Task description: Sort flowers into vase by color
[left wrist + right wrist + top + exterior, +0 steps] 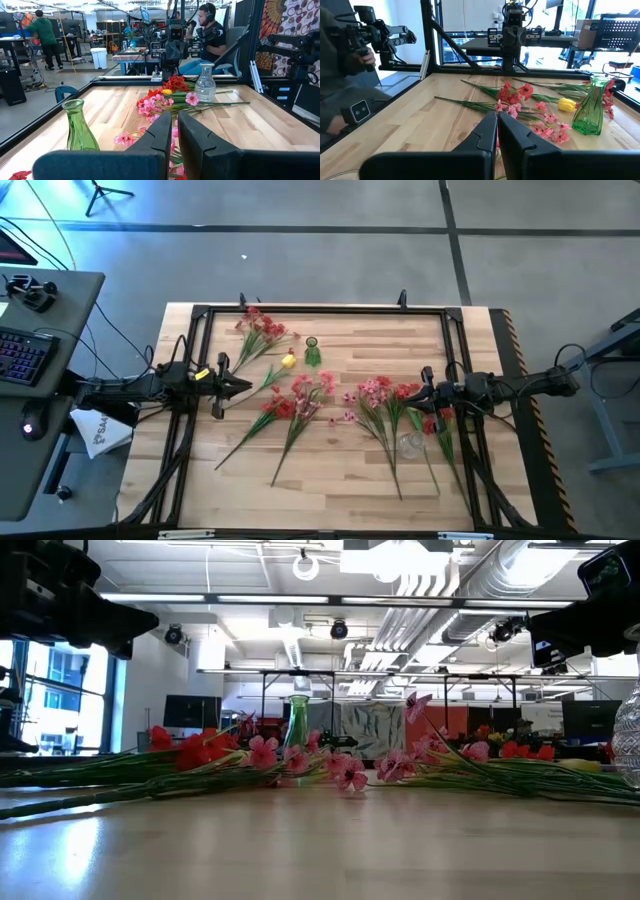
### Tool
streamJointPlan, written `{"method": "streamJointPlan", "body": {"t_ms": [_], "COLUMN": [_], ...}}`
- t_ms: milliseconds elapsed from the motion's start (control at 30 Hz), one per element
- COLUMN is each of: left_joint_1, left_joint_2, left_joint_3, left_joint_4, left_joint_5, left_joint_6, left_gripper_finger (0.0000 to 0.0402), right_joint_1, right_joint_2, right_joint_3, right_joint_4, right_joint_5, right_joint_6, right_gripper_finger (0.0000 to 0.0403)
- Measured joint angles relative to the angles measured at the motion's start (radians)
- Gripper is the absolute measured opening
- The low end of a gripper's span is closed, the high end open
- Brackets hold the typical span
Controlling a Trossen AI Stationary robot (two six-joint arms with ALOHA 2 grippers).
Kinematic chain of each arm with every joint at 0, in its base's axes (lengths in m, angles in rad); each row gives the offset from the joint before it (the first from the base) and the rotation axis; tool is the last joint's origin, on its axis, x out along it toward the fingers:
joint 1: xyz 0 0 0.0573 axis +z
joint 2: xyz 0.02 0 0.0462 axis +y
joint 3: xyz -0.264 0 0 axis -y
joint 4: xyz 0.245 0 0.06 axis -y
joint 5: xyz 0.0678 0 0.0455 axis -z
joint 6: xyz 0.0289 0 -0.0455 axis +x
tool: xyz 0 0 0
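Observation:
Several flower sprays with long green stems lie flat on the wooden table (330,485). A red bunch (262,328) is at the far left, a yellow bloom (288,361) beside the green vase (312,352), and red and pink sprays (300,402) lie in the middle. More pink and red ones (385,395) lie to the right. The green vase stands upright; a clear glass vase (411,445) stands among the right stems. My left gripper (246,385) hovers shut at the table's left, pointing level. My right gripper (418,392) hovers shut at the right, above the sprays.
A black frame (320,310) runs round the table top. A desk with a keyboard (25,355) stands off the table's left side. People stand and sit in the room beyond (42,35). Bare wood lies along the near edge (330,500).

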Motion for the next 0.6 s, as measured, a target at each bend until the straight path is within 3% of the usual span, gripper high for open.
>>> {"method": "streamJointPlan", "body": {"t_ms": [133,333,433,600], "left_joint_1": [0.0,-0.012,-0.047,-0.131], "left_joint_2": [0.0,0.039,0.139,0.439], "left_joint_3": [0.0,0.001,0.001,0.039], "left_joint_4": [0.026,0.29,0.424,0.54], "left_joint_5": [0.0,-0.067,-0.087,-0.237], "left_joint_6": [-0.062,-0.175,-0.188,-0.189], "left_gripper_finger": [0.0021,0.0021,0.0021,0.0021], "right_joint_1": [0.0,0.0,0.0,0.0], "right_joint_2": [0.0,0.0,0.0,0.0], "right_joint_3": [0.0,0.0,0.0,0.0], "right_joint_4": [0.0,0.0,0.0,0.0], "right_joint_5": [0.0,0.0,0.0,0.0], "right_joint_6": [0.0,0.0,0.0,0.0], "right_gripper_finger": [0.0014,0.0014,0.0014,0.0014]}}
